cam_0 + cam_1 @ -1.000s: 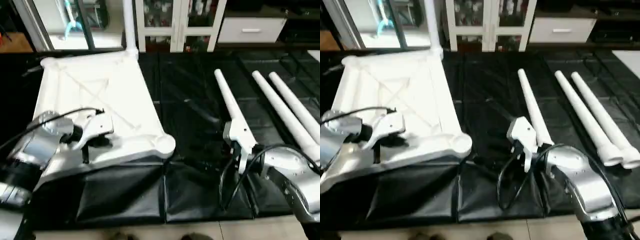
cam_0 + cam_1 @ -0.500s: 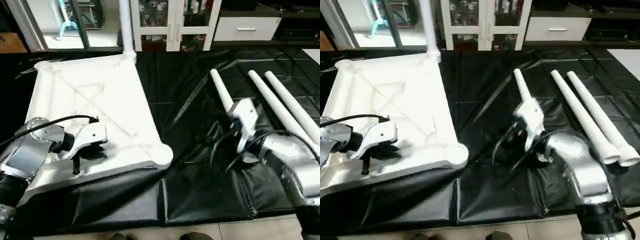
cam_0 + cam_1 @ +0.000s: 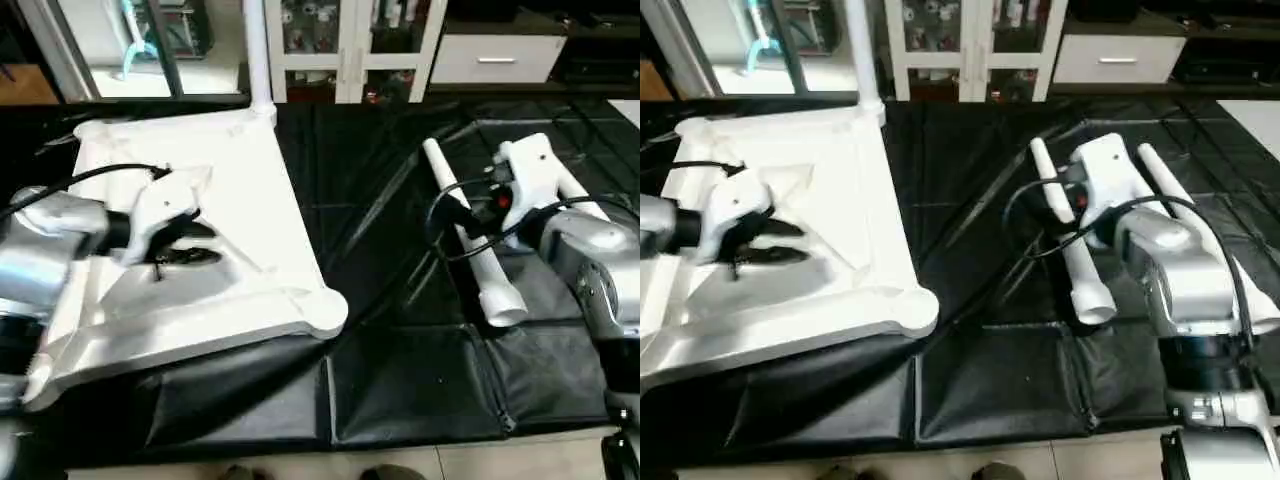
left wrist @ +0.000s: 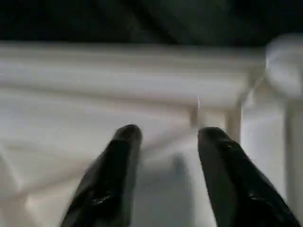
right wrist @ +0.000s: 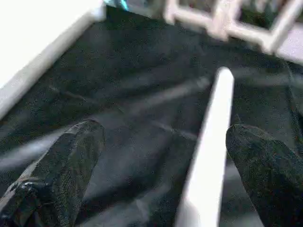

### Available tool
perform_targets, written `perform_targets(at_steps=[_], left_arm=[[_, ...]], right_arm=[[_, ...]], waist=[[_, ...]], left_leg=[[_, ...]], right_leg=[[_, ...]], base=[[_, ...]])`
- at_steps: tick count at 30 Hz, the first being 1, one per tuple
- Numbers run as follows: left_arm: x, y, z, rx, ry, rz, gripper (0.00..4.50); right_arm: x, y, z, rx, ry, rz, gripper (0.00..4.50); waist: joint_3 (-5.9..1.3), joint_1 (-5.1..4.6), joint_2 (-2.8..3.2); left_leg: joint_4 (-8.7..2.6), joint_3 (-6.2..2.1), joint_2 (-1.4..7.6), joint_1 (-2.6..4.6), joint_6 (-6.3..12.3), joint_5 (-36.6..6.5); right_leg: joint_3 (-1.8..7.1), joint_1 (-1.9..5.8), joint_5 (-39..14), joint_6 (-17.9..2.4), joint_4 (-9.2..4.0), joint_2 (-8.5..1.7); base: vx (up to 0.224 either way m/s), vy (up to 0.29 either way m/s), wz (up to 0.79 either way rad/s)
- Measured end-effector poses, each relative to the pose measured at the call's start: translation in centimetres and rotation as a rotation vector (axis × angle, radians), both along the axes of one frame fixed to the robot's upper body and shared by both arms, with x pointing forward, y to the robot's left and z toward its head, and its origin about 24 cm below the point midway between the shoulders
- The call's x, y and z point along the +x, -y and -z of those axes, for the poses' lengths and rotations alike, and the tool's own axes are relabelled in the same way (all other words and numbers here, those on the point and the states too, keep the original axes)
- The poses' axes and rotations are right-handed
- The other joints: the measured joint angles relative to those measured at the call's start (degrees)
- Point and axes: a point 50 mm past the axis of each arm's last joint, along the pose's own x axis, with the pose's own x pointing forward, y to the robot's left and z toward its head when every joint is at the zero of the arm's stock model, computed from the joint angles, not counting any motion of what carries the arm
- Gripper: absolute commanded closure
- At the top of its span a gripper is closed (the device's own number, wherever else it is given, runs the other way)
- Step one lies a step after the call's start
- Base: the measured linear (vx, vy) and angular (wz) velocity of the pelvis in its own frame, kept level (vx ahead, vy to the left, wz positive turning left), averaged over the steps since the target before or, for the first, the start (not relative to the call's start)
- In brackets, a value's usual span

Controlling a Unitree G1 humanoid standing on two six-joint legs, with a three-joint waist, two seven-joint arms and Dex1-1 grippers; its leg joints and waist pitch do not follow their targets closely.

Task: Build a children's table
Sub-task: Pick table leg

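Note:
The white square table top lies underside up on the left of the black mat, ribs showing, with a round corner socket nearest me. One white leg stands upright in its far corner. My left gripper hovers open over the ribbed underside, nothing between its fingers. A loose tapered leg lies on the mat right of centre. My right gripper is wide open above it, and the leg runs between the fingers, nearer one finger. Another loose leg shows partly behind my right arm.
A black mat covers the floor, with folds near its front edge. A white glass-door cabinet and a white drawer unit stand at the back. Bare floor shows along the front.
My left gripper has risen higher over the ribs. My right gripper has swung back over the loose leg.

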Motion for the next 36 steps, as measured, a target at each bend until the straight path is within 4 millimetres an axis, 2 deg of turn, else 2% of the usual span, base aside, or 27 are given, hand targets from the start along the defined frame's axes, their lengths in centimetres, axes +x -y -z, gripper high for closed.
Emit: perform_targets(at_steps=[2,5,7,12,16,20,28,29,32,33,36], left_arm=[[1.2,1.9,-0.7,-0.161,0.042,-0.088,2.16],[1.5,4.1,-1.7,-0.26,0.085,-0.153,2.16],[0.8,5.8,-1.6,-0.288,0.11,-0.12,2.16],[-1.3,8.5,-0.2,-0.308,0.051,0.033,2.16],[-4.0,10.8,-0.4,-0.317,-0.023,0.219,2.16],[-4.6,11.1,0.2,-0.31,-0.05,0.228,2.16],[-5.1,10.8,-0.3,-0.279,-0.051,0.229,2.16],[-5.1,10.8,-0.4,-0.276,-0.05,0.227,2.15],[-5.1,10.8,-0.3,-0.272,-0.052,0.225,2.15],[-5.1,10.8,-0.3,-0.266,-0.055,0.228,2.15],[-5.2,11.0,-0.1,-0.26,-0.061,0.235,2.15]], right_arm=[[0.6,0.6,-0.1,-0.039,-0.048,0.068,0.0],[1.1,0.6,-0.3,-0.025,-0.134,0.099,0.0],[1.2,0.9,0.5,-0.009,-0.223,0.131,0.0],[1.0,1.5,3.1,0.004,-0.384,0.181,0.0],[1.5,1.4,3.1,0.022,-0.436,0.198,0.0],[1.4,1.4,3.6,0.046,-0.479,0.178,0.0],[0.8,1.5,5.6,0.066,-0.589,0.187,0.0],[0.8,1.5,5.7,0.068,-0.592,0.188,0.27],[0.8,1.6,5.9,0.074,-0.598,0.195,0.37],[0.8,1.7,5.9,0.079,-0.599,0.198,0.59],[0.8,1.8,5.9,0.081,-0.601,0.201,0.81]], waist=[[0.03,0.25,-0.02],[0.0,0.04,0.03],[0.01,-0.33,0.02],[0.02,-0.37,0.01],[0.04,-0.36,-0.01],[0.05,-0.14,-0.04],[0.09,-0.26,-0.11],[0.09,-0.26,-0.11],[0.09,-0.24,-0.11],[0.09,-0.23,-0.1],[0.09,-0.23,-0.11]], left_leg=[[0.13,0.0,0.06,-0.12,0.01,0.01],[0.17,-0.01,0.05,-0.04,0.02,0.0],[0.15,-0.02,0.05,-0.05,0.03,0.0],[0.15,-0.05,0.09,-0.14,0.03,0.01],[0.15,-0.04,0.09,-0.13,0.02,0.01],[0.16,-0.04,0.09,-0.15,0.02,0.01],[0.19,-0.03,0.09,-0.2,0.03,0.01],[0.2,-0.03,0.09,-0.19,0.03,0.01],[0.2,-0.03,0.09,-0.2,0.03,0.01],[0.2,-0.03,0.09,-0.19,0.03,0.01],[0.21,-0.03,0.09,-0.2,0.03,0.01]], right_leg=[[-0.04,0.0,0.04,-0.06,0.03,0.0],[-0.01,0.05,0.06,-0.07,0.02,0.01],[-0.02,0.04,0.06,-0.07,0.01,0.02],[-0.07,-0.08,0.06,-0.06,0.05,0.06],[-0.06,-0.09,0.06,-0.06,0.06,0.05],[-0.08,-0.08,0.06,-0.06,0.07,0.05],[-0.06,-0.09,0.06,-0.04,0.04,0.05],[-0.06,-0.09,0.06,-0.04,0.04,0.05],[-0.06,-0.09,0.06,-0.05,0.04,0.05],[-0.06,-0.09,0.06,-0.05,0.04,0.05],[-0.06,-0.09,0.06,-0.05,0.04,0.05]], base=[[0.0,0.0,0.0],[0.0,0.0,0.0],[0.0,0.0,0.0],[0.0,0.0,0.0],[0.0,0.0,0.0],[0.0,0.0,0.0],[0.0,0.0,0.0],[0.0,0.0,0.0],[0.0,0.0,0.0],[0.0,0.0,0.0],[0.0,0.0,0.0]])
